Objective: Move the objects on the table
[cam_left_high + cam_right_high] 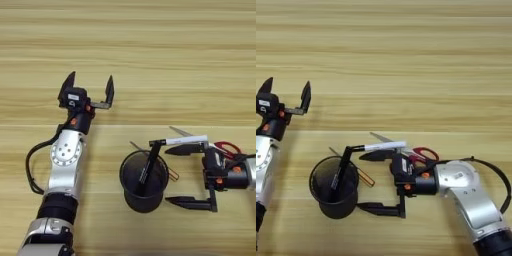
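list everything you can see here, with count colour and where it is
mesh pen cup: 1, black, upright on the table, near edge, right of centre
marker: 1, black, leaning inside the cup
pen: 1, white with black cap, lying behind the cup, cap end by its rim
scissors: 1, red handles, lying right of the cup, partly hidden by the right gripper
screwdriver: 1, amber handle, lying just right of the cup
table: 1, light-brown wood
left gripper: black, open, empty, left of centre
right gripper: black, open, beside the cup's right side
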{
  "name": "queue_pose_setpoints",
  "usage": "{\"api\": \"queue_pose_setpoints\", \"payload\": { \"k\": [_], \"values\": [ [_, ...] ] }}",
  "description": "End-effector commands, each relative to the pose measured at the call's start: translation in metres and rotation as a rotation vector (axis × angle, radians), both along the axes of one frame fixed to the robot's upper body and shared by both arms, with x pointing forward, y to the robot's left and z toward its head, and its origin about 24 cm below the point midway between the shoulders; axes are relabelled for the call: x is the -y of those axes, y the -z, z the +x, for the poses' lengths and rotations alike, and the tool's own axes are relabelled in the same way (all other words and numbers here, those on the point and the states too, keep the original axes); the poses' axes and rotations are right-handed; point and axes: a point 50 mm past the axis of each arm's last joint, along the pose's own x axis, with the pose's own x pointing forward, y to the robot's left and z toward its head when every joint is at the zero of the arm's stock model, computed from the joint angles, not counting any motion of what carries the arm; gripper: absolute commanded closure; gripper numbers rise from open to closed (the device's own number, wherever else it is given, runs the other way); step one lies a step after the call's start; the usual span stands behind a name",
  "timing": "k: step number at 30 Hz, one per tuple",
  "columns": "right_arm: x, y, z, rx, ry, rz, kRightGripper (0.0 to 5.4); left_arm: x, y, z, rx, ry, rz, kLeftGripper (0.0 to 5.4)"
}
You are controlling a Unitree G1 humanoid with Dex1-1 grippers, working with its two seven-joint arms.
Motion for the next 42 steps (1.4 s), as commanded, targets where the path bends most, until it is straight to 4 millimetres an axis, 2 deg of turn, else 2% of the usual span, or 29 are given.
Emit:
{"api": "queue_pose_setpoints", "payload": {
  "k": [1,25,42],
  "values": [
    [-0.006,-0.004,0.002,0.013,-0.011,0.014,0.00,0.001,-0.001,0.001,0.001,0.005,-0.007,0.01],
    [-0.028,-0.003,-0.003,0.022,-0.112,0.005,0.00,0.004,-0.001,0.001,0.002,0.008,-0.014,0.01],
    [-0.049,0.007,-0.003,0.033,-0.143,-0.013,0.00,0.007,-0.002,0.001,0.005,0.013,-0.021,0.01]
  ]
}}
